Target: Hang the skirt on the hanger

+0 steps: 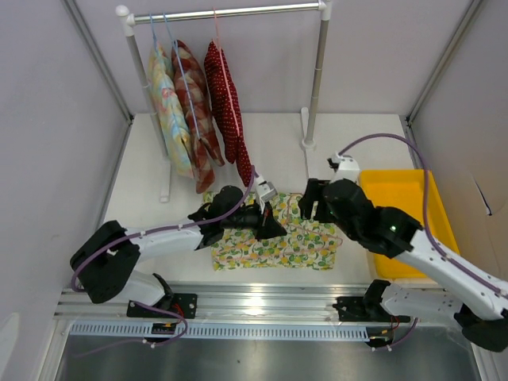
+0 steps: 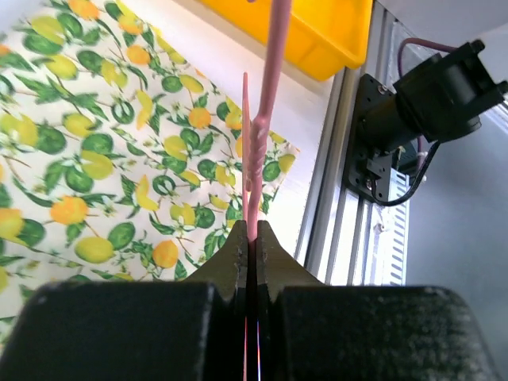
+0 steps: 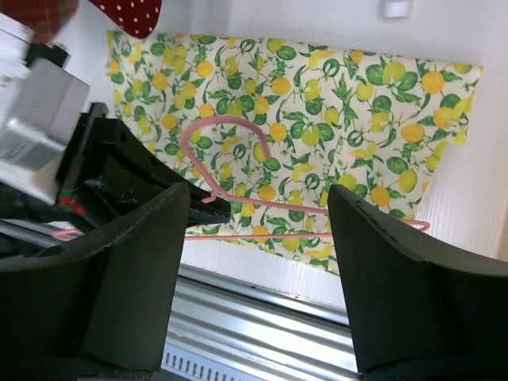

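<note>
We found the skirt point(image 1: 274, 248) spread flat on the table point(image 1: 151, 190), its lemon print facing up. Over the skirt's left part, the left gripper point(image 2: 248, 238) was clamped tight on the hanger point(image 3: 228, 133), the pink wire pinched between its closed jaws just below the twisted neck. The hanger lay above the skirt, its curved hook over the print and its long bar running along the skirt's near hem. Over the skirt's far edge, the right gripper point(image 3: 260, 198) hovered with its jaws wide apart, holding nothing. A yellow bin point(image 1: 405, 190) sat to the right of the skirt. Well beyond the skirt stood a rack point(image 1: 230, 12) hung with a red dotted garment point(image 1: 226, 95) and two other garments.
</note>
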Controlling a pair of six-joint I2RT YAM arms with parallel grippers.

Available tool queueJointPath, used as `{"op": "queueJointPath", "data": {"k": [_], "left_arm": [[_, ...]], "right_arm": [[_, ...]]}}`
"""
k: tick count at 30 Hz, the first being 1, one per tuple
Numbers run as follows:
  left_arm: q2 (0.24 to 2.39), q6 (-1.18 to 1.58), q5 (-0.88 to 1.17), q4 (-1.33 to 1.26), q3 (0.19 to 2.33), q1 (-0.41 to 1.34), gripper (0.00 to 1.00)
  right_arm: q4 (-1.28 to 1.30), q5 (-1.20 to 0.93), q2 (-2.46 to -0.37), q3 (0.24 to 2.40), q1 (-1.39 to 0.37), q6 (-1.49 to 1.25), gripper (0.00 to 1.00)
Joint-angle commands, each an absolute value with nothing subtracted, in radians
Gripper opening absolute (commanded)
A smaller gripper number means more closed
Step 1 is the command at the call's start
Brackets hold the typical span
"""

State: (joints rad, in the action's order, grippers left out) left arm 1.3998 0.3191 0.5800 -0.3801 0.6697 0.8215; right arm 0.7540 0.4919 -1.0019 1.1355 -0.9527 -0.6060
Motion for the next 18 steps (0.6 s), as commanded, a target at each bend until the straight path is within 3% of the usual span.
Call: {"op": "queueJointPath", "data": {"k": [1,3,7,11,18], "left_arm": [[1.425,0.383,0.662,-0.629,0.597,0.816,0.0],[1.445,0.423,0.681,-0.733,0.572,0.819,0.0],[1.454,0.433,0.649,-0.784,0.509,0.827,0.0],[1.483,0.42,0.652,-0.798,0.499,0.828,0.0],[1.589,0.515,0.713,-1.04,0.428,0.833,0.0]], "right_arm": [[0.85,0.54,-0.893,1.076,-0.956,-0.727,0.75],[0.871,0.578,-0.847,1.034,-0.937,-0.747,0.8],[0.842,0.473,-0.836,1.025,-0.856,-0.709,0.78],[0.854,0.361,-0.842,0.977,-0.862,-0.719,0.55],[0.914,0.339,-0.756,0.836,-0.914,-0.818,0.44]]}}
